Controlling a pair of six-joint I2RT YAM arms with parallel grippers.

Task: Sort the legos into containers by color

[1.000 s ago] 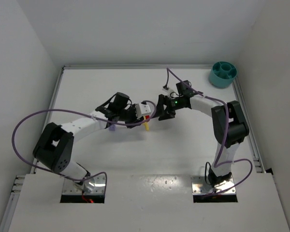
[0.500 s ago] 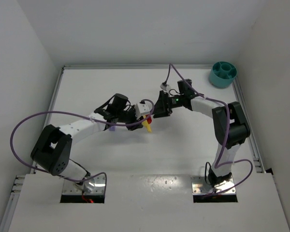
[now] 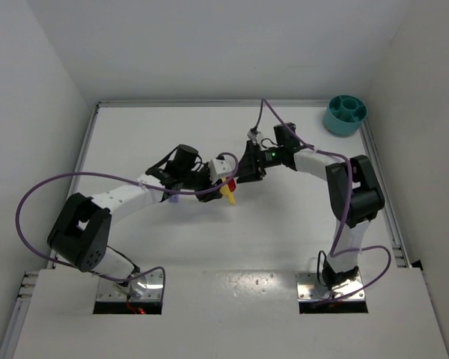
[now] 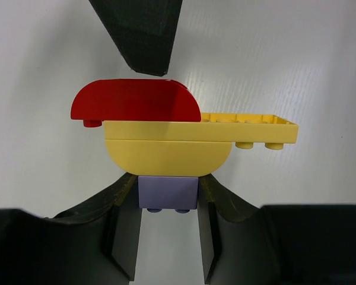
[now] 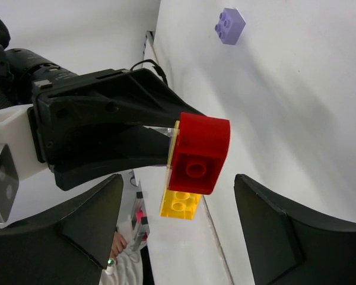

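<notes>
My left gripper [image 4: 168,199] is shut on a purple brick [image 4: 168,192], the base of a joined stack held above the table. Above it sit a yellow rounded piece [image 4: 166,155], a yellow plate [image 4: 252,127] and a red rounded brick [image 4: 136,107]. In the top view the stack [image 3: 228,188] hangs between the left gripper [image 3: 214,179] and my right gripper [image 3: 246,171]. The right gripper [image 5: 181,184] is open, its jaws on either side of the red brick [image 5: 199,154] and apart from it. A yellow piece [image 5: 181,203] shows behind the red brick.
A loose purple brick [image 5: 229,25] lies on the white table, under the left arm in the top view [image 3: 173,197]. The teal divided bowl [image 3: 345,114] stands at the far right corner, by the table's raised edge. A right finger [image 4: 139,29] shows above the stack.
The right gripper has moved left and closed in on the stack's red end. The left gripper shifted slightly, still holding the stack. Little moved in the last half second.
</notes>
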